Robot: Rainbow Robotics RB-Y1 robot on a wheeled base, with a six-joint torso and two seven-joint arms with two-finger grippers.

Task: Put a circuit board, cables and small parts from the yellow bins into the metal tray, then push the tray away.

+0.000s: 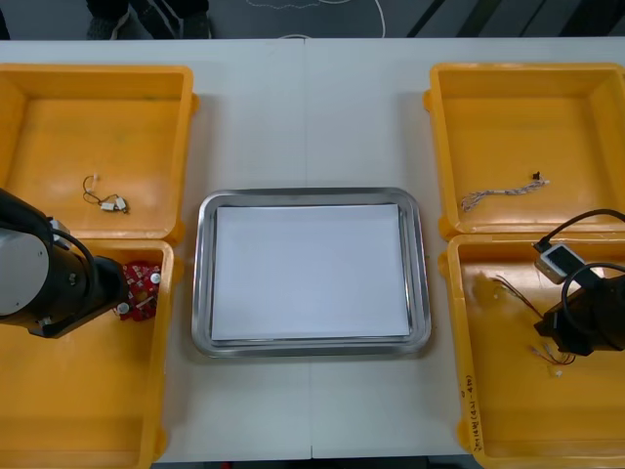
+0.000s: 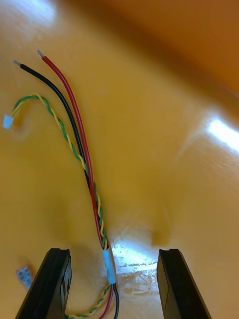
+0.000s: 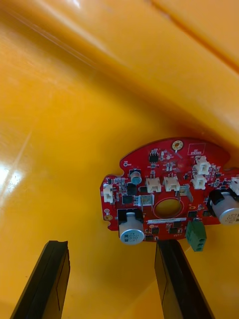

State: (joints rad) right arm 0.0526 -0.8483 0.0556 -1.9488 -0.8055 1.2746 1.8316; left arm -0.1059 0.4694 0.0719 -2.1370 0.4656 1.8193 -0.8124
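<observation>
In near-left yellow bin (image 1: 59, 420): left gripper (image 3: 110, 244), fingers apart, one finger just beside rim of circuit board (image 3: 169, 194). In near-right yellow bin (image 1: 508, 420): right gripper (image 2: 114, 254), fingers apart, straddling cable bundle (image 2: 82, 149) of red, black and twisted green-yellow. Between bins, on light surface (image 1: 352, 117): metal tray (image 1: 200, 283), white inside. Beyond far edge: dark floor (image 1: 547, 15). From above, fingers hard to make out under arms. Board: round, red, lies flat, white connectors, silver cylinders, green block; one side cut off.
</observation>
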